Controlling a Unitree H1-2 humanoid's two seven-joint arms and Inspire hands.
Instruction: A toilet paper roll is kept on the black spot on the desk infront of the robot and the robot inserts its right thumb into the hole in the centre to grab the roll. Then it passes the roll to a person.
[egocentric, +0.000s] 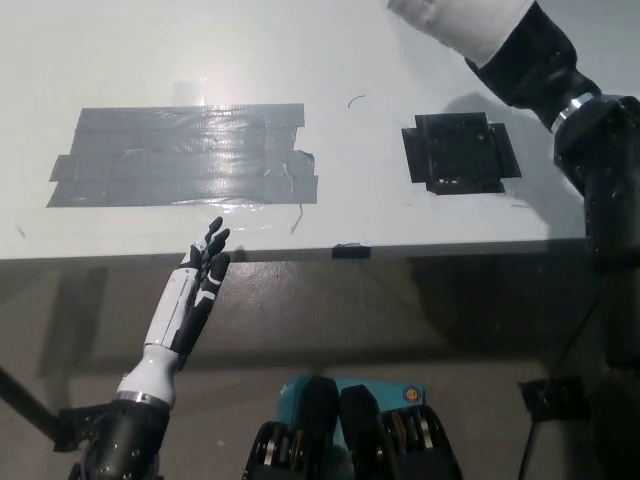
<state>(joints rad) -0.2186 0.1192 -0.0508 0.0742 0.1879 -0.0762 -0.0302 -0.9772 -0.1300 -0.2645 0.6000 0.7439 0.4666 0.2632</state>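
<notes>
White left hand (190, 295) with black fingertips and a black cuff — right hand (525, 55) black, silver-ringed wrist.
</notes>
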